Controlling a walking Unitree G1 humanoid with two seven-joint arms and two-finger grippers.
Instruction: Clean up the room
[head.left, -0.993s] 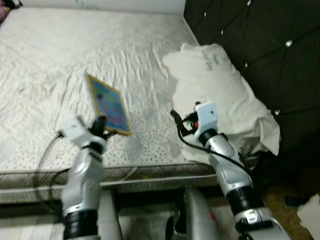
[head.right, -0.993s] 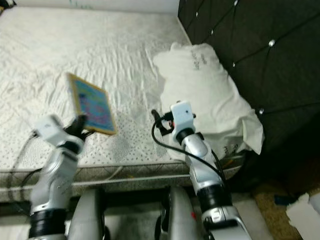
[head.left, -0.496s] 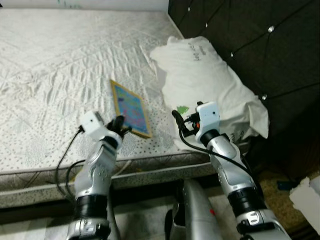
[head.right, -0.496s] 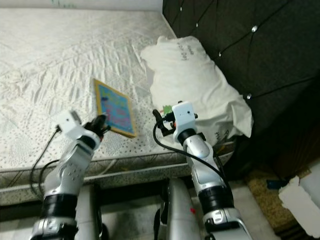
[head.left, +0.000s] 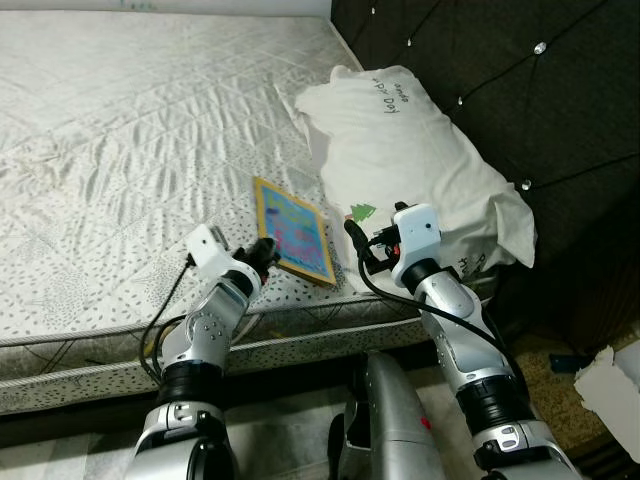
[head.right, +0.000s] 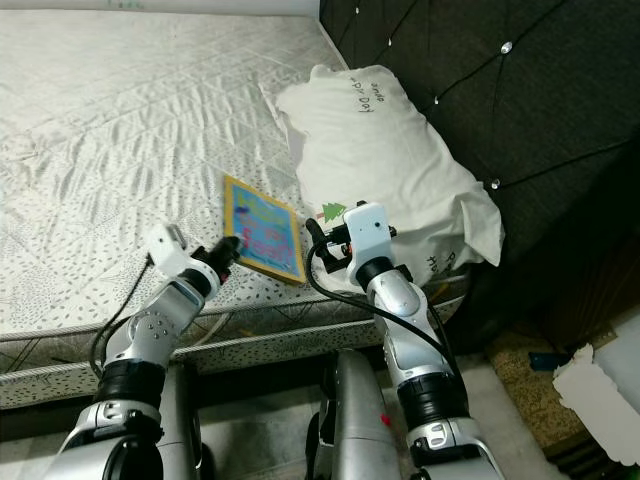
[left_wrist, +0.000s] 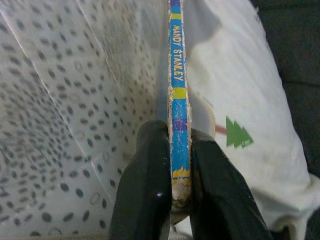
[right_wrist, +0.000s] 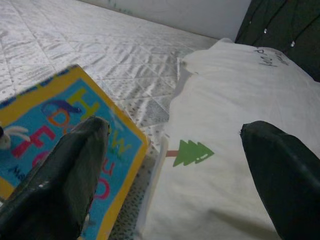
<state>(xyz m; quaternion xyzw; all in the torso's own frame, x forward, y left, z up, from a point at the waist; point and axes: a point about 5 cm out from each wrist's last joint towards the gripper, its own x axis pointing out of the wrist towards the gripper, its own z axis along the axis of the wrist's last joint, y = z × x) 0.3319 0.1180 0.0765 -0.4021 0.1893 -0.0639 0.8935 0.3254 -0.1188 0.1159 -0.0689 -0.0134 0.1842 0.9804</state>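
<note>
Over mattress (head.left: 120, 150) | left claw (head.left: 262, 250) pinching book (head.left: 294, 232) | spine away from pillow (head.left: 410, 160)

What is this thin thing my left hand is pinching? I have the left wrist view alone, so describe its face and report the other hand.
Observer: It is a book. Its cover is blue with a yellow border and bright letters, and the left hand grips its near edge.
Operator: Give me the right hand.
Observer: The right hand is open, fingers wide apart, poised at the edge of the white pillow beside the book.
Operator: Say what lies past the pillow.
Observer: A dark tufted headboard with shiny studs stands behind it, at the end of the mattress.
</note>
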